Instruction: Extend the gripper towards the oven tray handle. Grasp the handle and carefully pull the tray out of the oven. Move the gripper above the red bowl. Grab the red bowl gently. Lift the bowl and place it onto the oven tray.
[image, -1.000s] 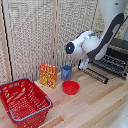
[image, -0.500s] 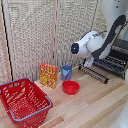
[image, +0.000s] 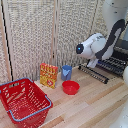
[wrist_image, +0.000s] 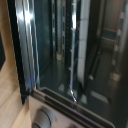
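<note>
The oven (image: 121, 47) stands at the exterior view's right edge, largely hidden by my white arm. The tray (image: 114, 65), a dark wire rack, sticks out of its front. A thin dark bar, the tray handle (image: 93, 73), runs along the low front edge. My gripper (image: 93, 63) shows only as a white block under the arm, just above that bar; its fingers are hidden. The red bowl (image: 70, 87) sits empty on the wooden table, off to the exterior view's left of the gripper. The wrist view shows the oven's dark inside (wrist_image: 65, 50) close up, with no fingers in sight.
A blue cup (image: 66, 72) stands just behind the bowl, with an orange box (image: 48, 75) beside it. A large red mesh basket (image: 25, 102) sits at the front on the exterior view's left. Woven screens form the back wall. An oven knob (wrist_image: 42, 117) shows in the wrist view.
The arm has moved steadily towards the exterior view's right, closer to the oven. The bowl, cup, box and basket have not moved.
</note>
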